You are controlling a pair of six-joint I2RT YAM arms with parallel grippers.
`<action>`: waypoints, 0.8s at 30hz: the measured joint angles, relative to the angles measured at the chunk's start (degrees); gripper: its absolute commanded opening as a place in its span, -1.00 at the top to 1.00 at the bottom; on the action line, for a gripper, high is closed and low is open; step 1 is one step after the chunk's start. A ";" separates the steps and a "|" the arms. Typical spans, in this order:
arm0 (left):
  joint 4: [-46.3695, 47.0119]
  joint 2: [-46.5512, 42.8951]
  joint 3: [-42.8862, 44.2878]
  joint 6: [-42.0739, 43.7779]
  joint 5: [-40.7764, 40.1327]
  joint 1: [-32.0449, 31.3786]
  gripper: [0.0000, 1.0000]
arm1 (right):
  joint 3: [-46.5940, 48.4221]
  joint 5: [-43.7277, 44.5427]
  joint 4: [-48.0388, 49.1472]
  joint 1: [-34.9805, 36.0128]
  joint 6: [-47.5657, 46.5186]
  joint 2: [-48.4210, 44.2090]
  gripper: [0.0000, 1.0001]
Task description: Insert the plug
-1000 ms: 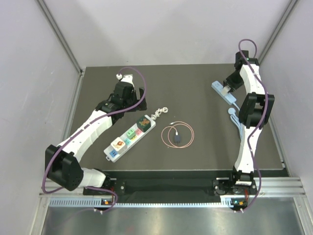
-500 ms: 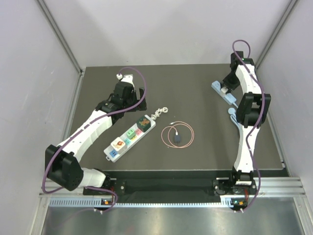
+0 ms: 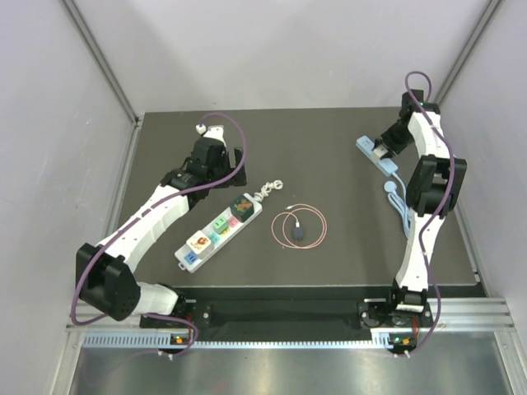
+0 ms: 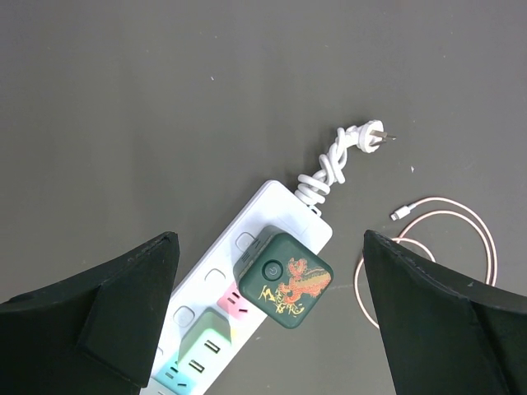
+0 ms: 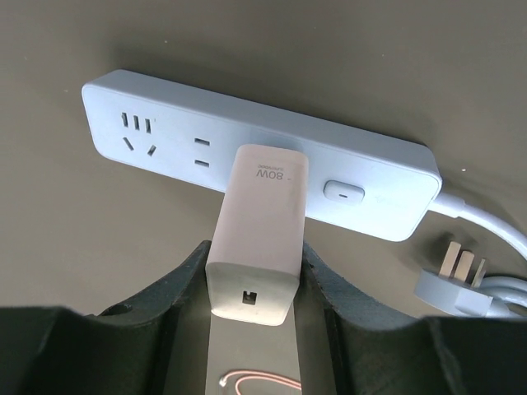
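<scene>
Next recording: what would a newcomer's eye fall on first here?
The right fingers grip a white charger against the pale blue power strip at the table's far right. The left fingers hang wide open over a white power strip carrying a dark green cube with a red dragon, left of centre. A pink cable lies coiled between.

A lab test cell: plain white panels (image 3: 272, 49) on aluminium posts (image 3: 100, 59) enclose a dark tabletop (image 3: 321, 144).

Green adapter (image 4: 284, 280) on white power strip (image 4: 216, 284); tool (image 4: 268, 237) spread wide.
</scene>
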 measured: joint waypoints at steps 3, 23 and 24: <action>-0.02 0.00 0.00 0.02 -0.33 0.00 -0.94 | 1.27 -2.21 -0.94 -0.70 -0.68 0.92 1.00; -0.15 0.61 0.00 0.52 -2.78 0.00 -0.93 | 0.66 -10.10 -0.39 -2.91 -2.80 0.63 0.10; -0.13 0.61 0.00 0.52 -2.73 0.00 -0.93 | -0.22 -10.40 0.63 -2.91 -2.91 0.26 0.03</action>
